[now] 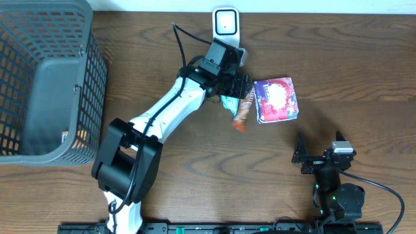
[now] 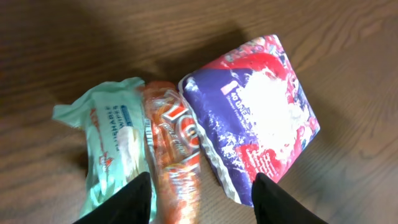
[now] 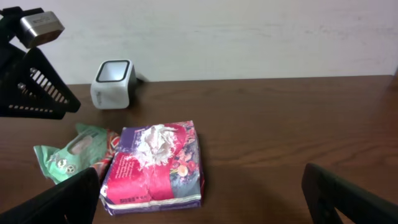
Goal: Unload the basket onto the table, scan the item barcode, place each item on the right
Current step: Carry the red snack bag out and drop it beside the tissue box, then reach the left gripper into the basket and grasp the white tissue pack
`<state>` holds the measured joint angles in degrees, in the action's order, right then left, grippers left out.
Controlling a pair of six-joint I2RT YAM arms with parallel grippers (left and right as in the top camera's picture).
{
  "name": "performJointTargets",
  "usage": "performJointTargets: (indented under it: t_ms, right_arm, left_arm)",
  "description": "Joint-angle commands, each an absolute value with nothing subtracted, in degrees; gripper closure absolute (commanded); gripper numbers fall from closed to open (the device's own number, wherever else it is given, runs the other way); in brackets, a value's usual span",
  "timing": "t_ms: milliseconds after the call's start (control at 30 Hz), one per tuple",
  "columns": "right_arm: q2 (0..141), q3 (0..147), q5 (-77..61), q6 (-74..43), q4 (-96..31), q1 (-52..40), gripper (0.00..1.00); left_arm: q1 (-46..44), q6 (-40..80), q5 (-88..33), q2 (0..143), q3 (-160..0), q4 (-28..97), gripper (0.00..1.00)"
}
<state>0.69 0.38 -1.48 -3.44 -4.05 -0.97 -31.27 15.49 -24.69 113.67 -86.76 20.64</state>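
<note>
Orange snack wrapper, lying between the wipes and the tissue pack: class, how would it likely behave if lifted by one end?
The orange snack wrapper looks thin and crinkled, so it would probably flop rather than stay stiff. Its glossy film may slip in a grip. Lying flat, it seems unlikely to roll.

Overhead, the left arm [image 1: 175, 97] hides most of the green wipes pack [image 1: 227, 102]. The left wrist view cuts off the lower end of the orange snack wrapper [image 2: 174, 149], its print blurred. From the right wrist, the purple tissue pack [image 3: 155, 165] mostly hides it.
</note>
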Motion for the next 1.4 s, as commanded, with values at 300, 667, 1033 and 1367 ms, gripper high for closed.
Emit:
performJointTargets:
  t_ms: [300,667,1033,1367]
  right_arm:
    - [0.38,0.36,-1.19,-4.03,-4.34,-0.80,0.01]
    - [0.38,0.36,-1.19,-4.03,-4.34,-0.80,0.01]
    - [0.38,0.36,-1.19,-4.03,-4.34,-0.80,0.01]
    - [0.38,0.36,-1.19,-4.03,-4.34,-0.80,0.01]
  left_arm:
    - [-23.55,14.85,-24.36,100.38,-88.16,13.98,0.45]
    - [7.38,14.85,-24.36,80.18,-88.16,19.03,0.31]
    - [34.11,18.55,-21.80,84.14,-87.61,35.55,0.02]
    - [36.95,23.05,-12.67,95.88,-87.22,49.28,0.02]
